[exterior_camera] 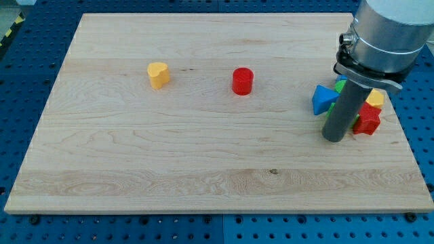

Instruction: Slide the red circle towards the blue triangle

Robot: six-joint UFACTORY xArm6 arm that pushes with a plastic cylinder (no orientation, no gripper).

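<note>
Wooden board [203,169] on a blue perforated bench [27,81], light grain running left-right across the view.

Red circle [243,80] sits upper-middle of the board, a short cylinder standing upright, round face up. No long axis or pointing direction to report — it's round. Nothing touches it; bare wood all around.

Blue triangle [323,99] is well to the view's right of the red circle and slightly lower. One corner points roughly toward the view's right, i.e. away from the red circle. Its right side is partly hidden behind the rod.

My tip [333,138] rests on the board just below and right of the blue triangle, far from the red circle. The rod has no jaws, so no open or closed state applies; it's holding nothing. Can't tell whether the rod touches the blue triangle — they overlap in view.

Cluster around the rod: a green block [341,85] peeking out behind it at the top, shape unclear; a yellow block [375,99] to the right, shape unclear; a red block [368,120] below that, irregular outline, just right of the rod.

Yellow heart-shaped block [158,74] sits alone at the view's upper left, well apart from the red circle.
</note>
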